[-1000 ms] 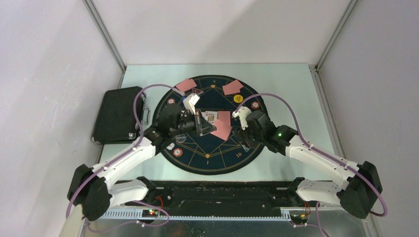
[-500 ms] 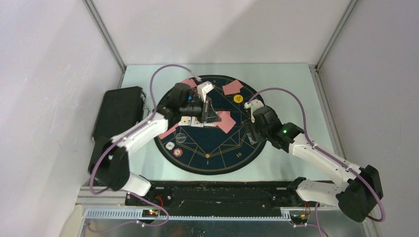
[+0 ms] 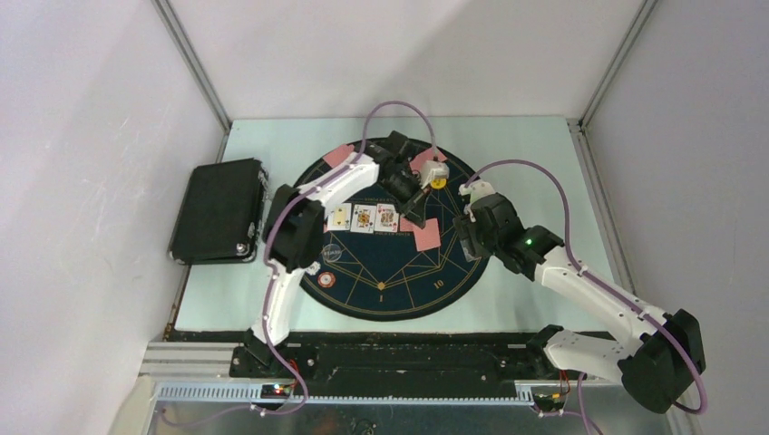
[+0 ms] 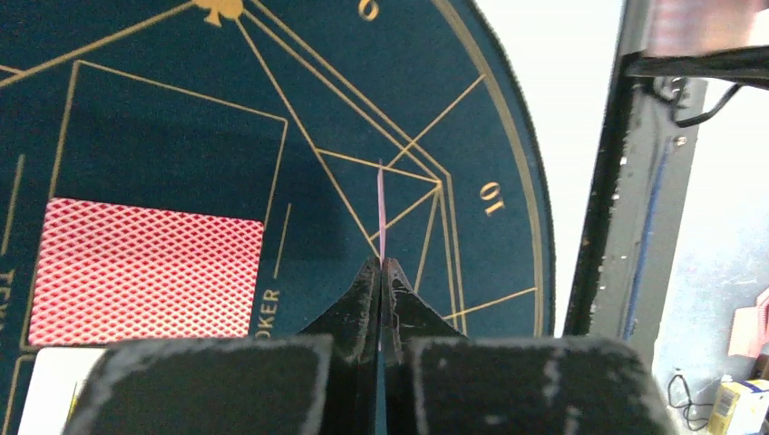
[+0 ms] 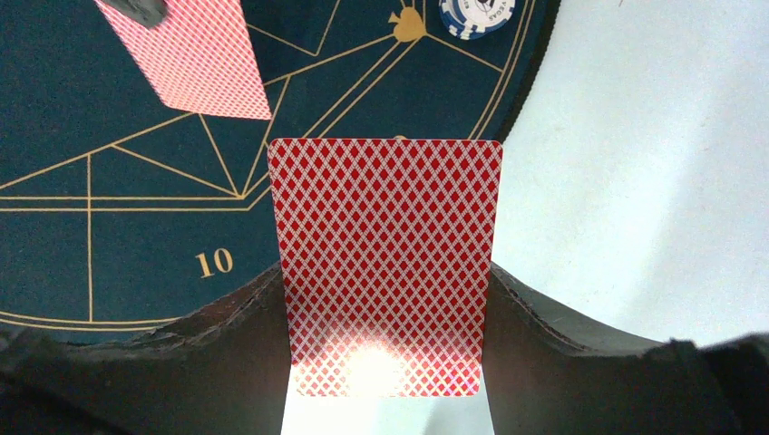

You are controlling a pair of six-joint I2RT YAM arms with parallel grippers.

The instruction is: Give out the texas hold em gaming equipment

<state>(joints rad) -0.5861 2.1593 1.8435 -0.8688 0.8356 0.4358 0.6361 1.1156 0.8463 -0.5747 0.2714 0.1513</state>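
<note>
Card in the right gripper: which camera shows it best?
Right wrist: the card is mid-frame, patterned back up, held in the right gripper. Top external hides it under that gripper; left wrist shows nothing clearly of it.

gold "10" nr edge of dark mat (image 4: 181, 118), partial "OKER" by pink-backed card (image 4: 145, 272)

We find a mat (image 3: 390, 272) in the middle of the table (image 3: 535, 154), with a case (image 3: 213, 210) to its left. On the mat three face-up cards (image 3: 363, 217) lie in a row, with chips (image 3: 326, 278) nearer us at its left edge.
</note>
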